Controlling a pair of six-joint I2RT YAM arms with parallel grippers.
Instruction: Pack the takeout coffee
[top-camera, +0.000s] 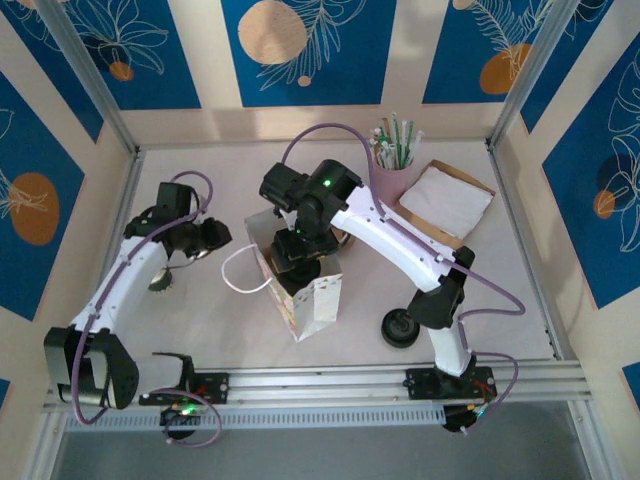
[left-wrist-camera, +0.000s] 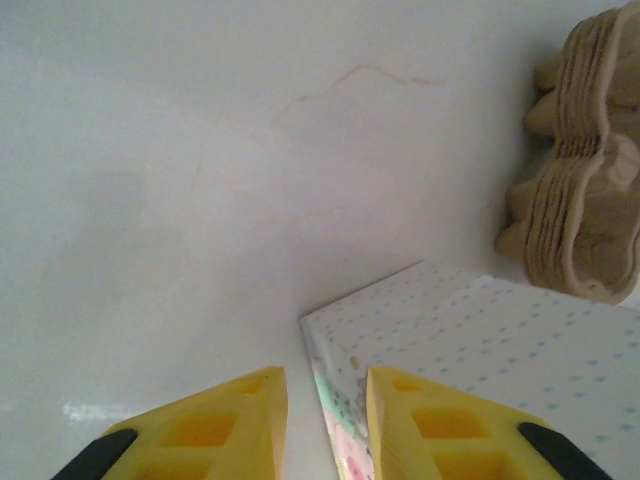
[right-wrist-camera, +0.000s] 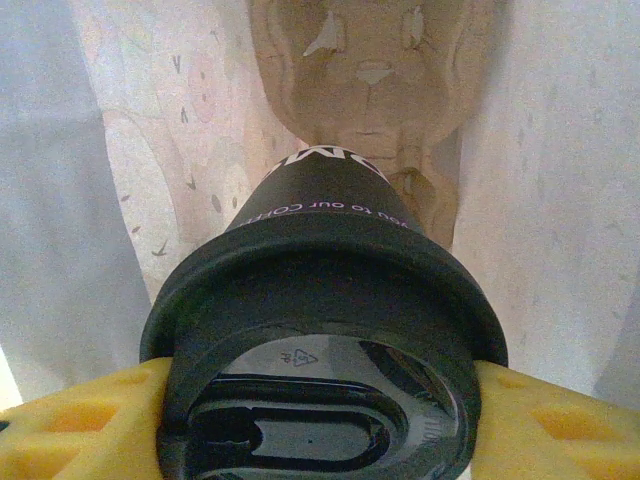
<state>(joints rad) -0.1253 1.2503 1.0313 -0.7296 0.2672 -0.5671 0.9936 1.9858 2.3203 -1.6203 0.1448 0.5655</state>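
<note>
**Right wrist view.** Nearest the lens, at lower centre, sits the black round plastic lid of the takeout coffee, a paper cup with a dark band bearing pale lettering. The right gripper has its yellow fingers closed against the lid's rim from left and right, so the cup is clamped and hangs upright. At upper centre we see a brown moulded cardboard cup carrier, flanked by the white patterned walls of a paper bag. The cup is inside the bag's mouth, above the carrier. We cannot tell whether it touches the carrier.

**Left wrist view.** At the lower edge, the left gripper has its jaws a narrow way apart. The bag's edge shows in the gap, but neither finger appears pressed on it, and we judge that nothing is gripped. A stack of brown cardboard carriers stands at the right edge, on the white table.

**Top view.** The right gripper is at centre frame, over the bag. The left gripper is left of the bag, near its white handle loop.

**Step in hand.** We judge this to be insertion of the cup into the bag. The next move calls for a straight, upright descent into a carrier socket. Release only once the cup is seated.
</note>
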